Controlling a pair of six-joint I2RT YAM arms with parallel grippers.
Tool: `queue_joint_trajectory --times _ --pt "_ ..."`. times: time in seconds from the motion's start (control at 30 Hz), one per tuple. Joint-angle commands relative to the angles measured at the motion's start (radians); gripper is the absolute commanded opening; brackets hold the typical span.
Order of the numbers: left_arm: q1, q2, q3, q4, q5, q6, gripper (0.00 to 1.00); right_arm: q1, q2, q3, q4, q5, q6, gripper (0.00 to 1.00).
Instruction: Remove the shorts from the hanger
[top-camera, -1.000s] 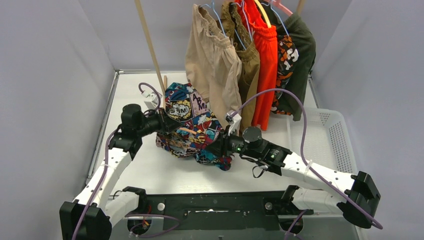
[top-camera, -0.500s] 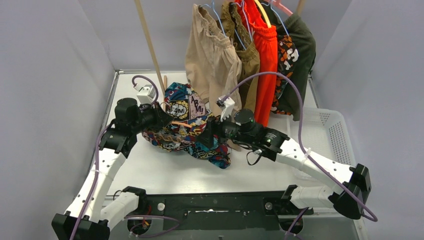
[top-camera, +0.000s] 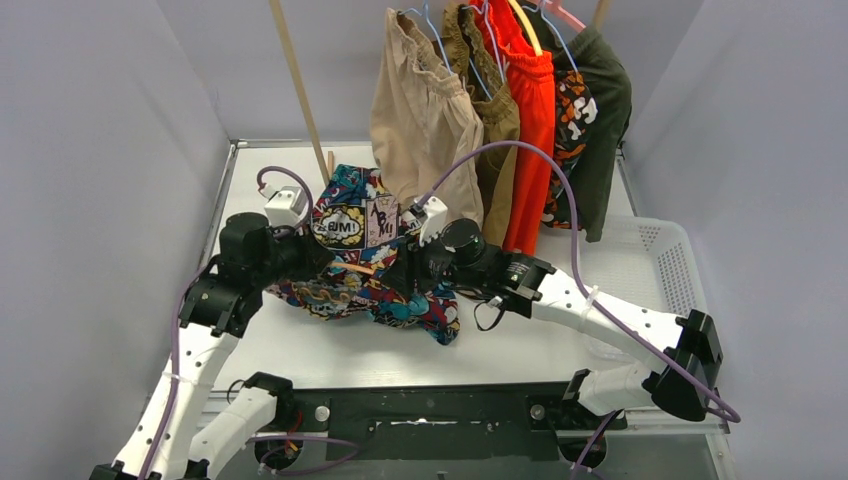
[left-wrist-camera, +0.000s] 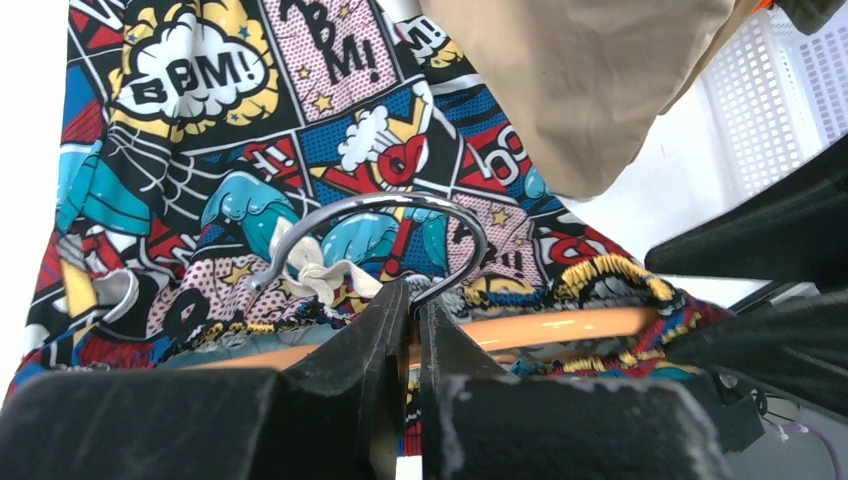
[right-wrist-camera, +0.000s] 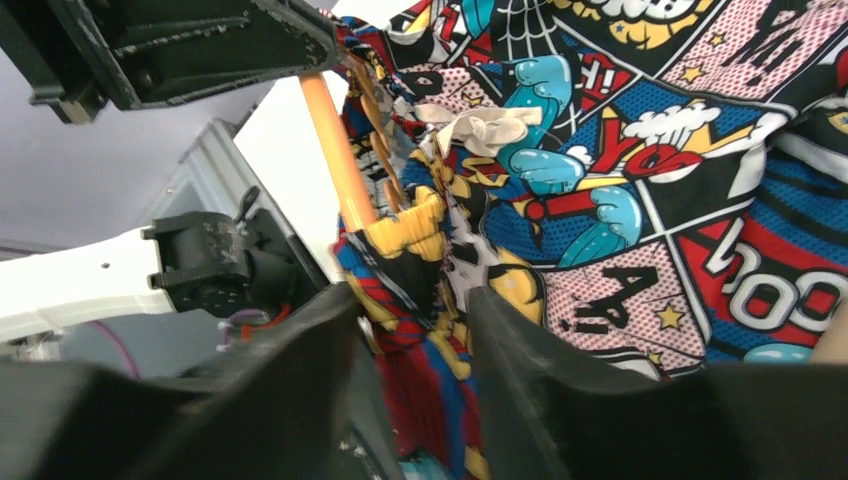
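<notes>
Gripping the hanger's metal hook (left-wrist-camera: 380, 198), your left pincer (left-wrist-camera: 410, 295) is pressed together right on the wire, with the orange hanger bar (left-wrist-camera: 540, 328) running across just beyond the fingertips. The comic-print shorts (top-camera: 345, 285) are held up on the hanger between your two arms. Their waistband is threaded on that bar and the white drawstring (left-wrist-camera: 315, 272) is knotted just under the hook.

Over on the other side, your right pincer (right-wrist-camera: 410, 295) has its fingers apart with the yellow-edged waistband bunched between them. The wrist view doesn't show whether they're actually biting the cloth or only straddling it, so you can't call that one.

Behind these shorts, the other pairs hang side by side on the rail: beige shorts (top-camera: 425, 120), brown shorts (top-camera: 495, 110), orange-red shorts (top-camera: 530, 110), camouflage shorts (top-camera: 572, 110) and dark green shorts (top-camera: 605, 100). A white basket (top-camera: 660, 270) sits on the tabletop to your right.
</notes>
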Motion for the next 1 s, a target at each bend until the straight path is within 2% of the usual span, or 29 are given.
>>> queue_joint_trajectory --times 0.0,0.07,0.13,0.23,0.4,0.57,0.77,0.97 --pt "-0.004 -0.06 0.008 0.0 0.004 -0.037 0.0 0.022 0.008 0.021 0.071 -0.034 0.029 0.33" --pt "-0.004 -0.082 -0.01 -0.002 0.008 -0.055 0.0 0.032 0.027 0.019 0.071 -0.031 0.064 0.24" --pt "-0.004 -0.099 -0.029 -0.013 0.004 -0.072 0.0 0.044 0.04 0.018 0.053 0.003 0.097 0.07" --pt "-0.004 -0.114 -0.026 -0.06 -0.032 -0.089 0.0 0.061 0.017 -0.001 0.036 0.063 0.125 0.01" --pt "-0.004 -0.119 -0.006 -0.09 -0.117 -0.109 0.0 0.062 -0.093 -0.113 0.078 0.174 0.137 0.0" --pt "-0.005 -0.094 0.02 -0.128 -0.164 -0.119 0.0 0.054 -0.163 -0.147 -0.071 0.305 0.168 0.0" --pt "-0.004 -0.124 0.013 -0.103 -0.19 -0.169 0.0 0.054 -0.296 -0.245 -0.06 0.348 0.211 0.0" --pt "-0.005 -0.118 0.073 -0.105 -0.191 -0.183 0.0 0.052 -0.434 -0.304 -0.023 0.382 0.191 0.0"
